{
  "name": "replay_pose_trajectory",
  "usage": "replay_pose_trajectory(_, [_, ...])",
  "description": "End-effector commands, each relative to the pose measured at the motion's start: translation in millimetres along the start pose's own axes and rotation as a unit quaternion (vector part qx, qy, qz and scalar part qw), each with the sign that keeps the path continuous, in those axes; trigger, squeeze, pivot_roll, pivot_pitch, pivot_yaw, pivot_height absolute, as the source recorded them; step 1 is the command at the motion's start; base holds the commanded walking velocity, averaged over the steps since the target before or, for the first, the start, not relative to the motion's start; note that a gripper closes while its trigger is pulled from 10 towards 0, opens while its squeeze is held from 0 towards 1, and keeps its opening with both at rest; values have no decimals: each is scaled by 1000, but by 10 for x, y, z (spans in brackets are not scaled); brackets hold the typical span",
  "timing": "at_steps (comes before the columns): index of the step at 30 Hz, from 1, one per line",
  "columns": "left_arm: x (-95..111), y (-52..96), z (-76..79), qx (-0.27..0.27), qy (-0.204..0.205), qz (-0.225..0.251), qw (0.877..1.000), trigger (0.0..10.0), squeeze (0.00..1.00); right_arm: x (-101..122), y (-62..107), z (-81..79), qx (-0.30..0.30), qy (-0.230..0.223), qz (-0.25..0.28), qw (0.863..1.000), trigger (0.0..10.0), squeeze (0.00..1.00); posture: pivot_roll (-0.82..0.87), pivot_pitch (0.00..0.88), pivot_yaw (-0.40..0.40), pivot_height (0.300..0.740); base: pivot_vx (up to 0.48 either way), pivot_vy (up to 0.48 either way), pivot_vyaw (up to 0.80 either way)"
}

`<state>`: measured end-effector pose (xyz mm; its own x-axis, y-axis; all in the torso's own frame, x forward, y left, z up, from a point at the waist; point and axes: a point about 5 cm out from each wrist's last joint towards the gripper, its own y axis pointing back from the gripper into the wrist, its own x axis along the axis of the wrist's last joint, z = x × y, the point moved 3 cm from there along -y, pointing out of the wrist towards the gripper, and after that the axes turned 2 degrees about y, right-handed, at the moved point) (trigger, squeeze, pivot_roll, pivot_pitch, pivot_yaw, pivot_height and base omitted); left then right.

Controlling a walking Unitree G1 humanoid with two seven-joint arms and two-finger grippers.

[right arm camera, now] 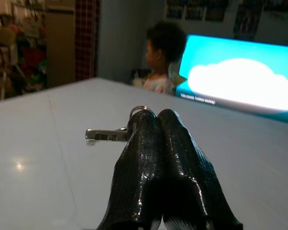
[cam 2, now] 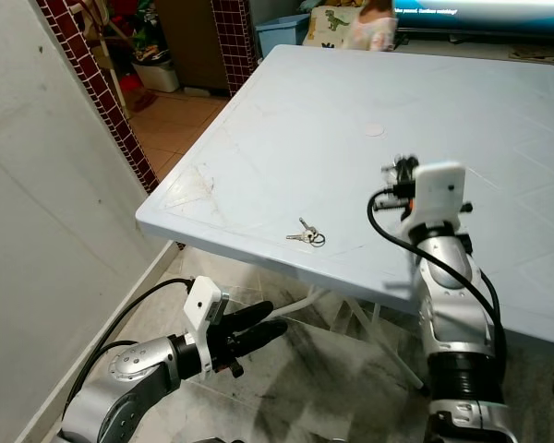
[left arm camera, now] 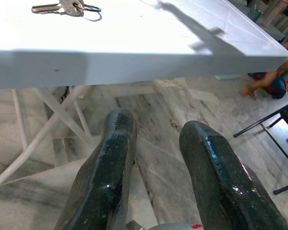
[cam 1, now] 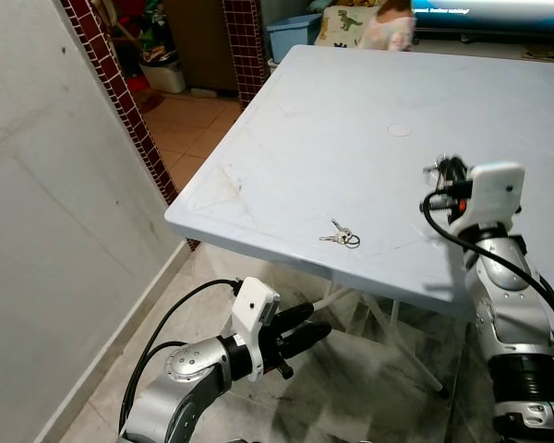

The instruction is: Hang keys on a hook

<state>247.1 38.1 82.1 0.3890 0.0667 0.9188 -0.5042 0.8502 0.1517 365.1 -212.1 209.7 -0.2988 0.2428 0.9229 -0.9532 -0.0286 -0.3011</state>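
A small bunch of keys (cam 1: 340, 236) on a ring lies on the pale blue table (cam 1: 351, 129), close to its near edge. My left gripper (cam 1: 305, 329) hangs open just off that edge, over the floor; the left wrist view looks past its fingers (left arm camera: 110, 158) at the bunch of keys (left arm camera: 67, 7). My right gripper (cam 1: 448, 175) is raised above the table's right part. In the right wrist view its fingers (right arm camera: 156, 117) are shut on a second key (right arm camera: 105, 135) whose ring pokes out at the tips.
A plaster wall (cam 1: 46, 231) with a red tiled edge (cam 1: 120, 101) stands to my left. White table legs (cam 1: 388, 323) cross under the table over a marble floor. A person (right arm camera: 161, 57) sits beyond the table's far end, beside a lit screen (right arm camera: 240, 81).
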Motion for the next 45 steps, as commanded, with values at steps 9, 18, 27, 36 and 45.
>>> replay_pose_trajectory(9, [246,107,-418,146,-68,47,986,10000,0,214,-63,-156,14,-13,20,1000,0,0,-93,74,127,740,0,0,0])
replay_pose_trajectory(18, [471,433,-880,274,-108,75,953,10000,0,208,-7,-331,45,-38,8,998,0,0,-83,75,125,740,0,0,0])
replay_pose_trajectory(27, [577,478,-1020,364,-96,128,917,10000,0,293,63,-467,52,-50,13,997,10000,0,-95,79,111,740,0,0,0])
replay_pose_trajectory(36, [538,464,-1004,399,-78,155,900,10000,0,249,112,-663,70,-69,-9,995,10000,0,-74,68,93,740,0,0,444])
replay_pose_trajectory(45, [494,412,-1050,417,-75,149,894,10000,0,260,137,-807,81,-78,-12,994,10000,0,-80,68,115,740,0,0,800])
